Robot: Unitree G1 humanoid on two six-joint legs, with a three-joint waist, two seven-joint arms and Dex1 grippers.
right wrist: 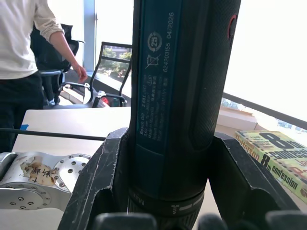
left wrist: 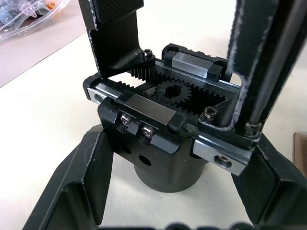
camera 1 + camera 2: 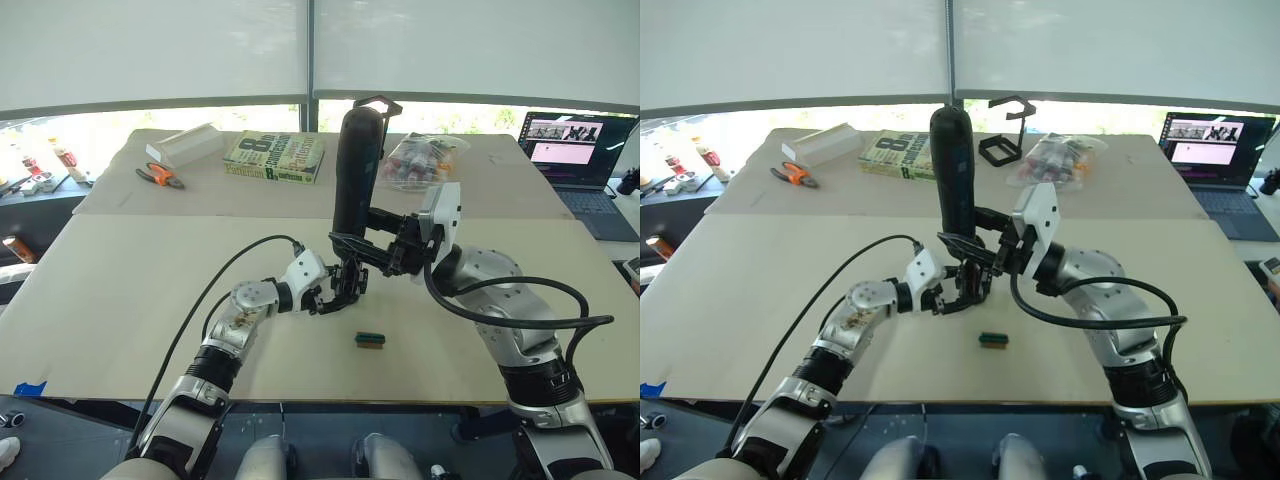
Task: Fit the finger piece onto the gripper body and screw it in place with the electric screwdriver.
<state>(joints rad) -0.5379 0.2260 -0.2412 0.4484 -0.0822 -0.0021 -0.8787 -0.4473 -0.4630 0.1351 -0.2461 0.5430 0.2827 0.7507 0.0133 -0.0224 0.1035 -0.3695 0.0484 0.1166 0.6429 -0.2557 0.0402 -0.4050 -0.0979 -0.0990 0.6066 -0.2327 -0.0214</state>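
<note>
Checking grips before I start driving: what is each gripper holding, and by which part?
The right gripper clamps the electric screwdriver low on its thick barrel, upright. The left gripper grips the gripper body by its round base.

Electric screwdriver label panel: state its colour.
Dark teal-blue with white print on the black electric screwdriver; clearest in the right wrist view.

bright daylight floods through the windows (image 3: 300, 60), blowing them out; table (image 3: 120, 290) evenly lit, close wrist views sharp.
</note>
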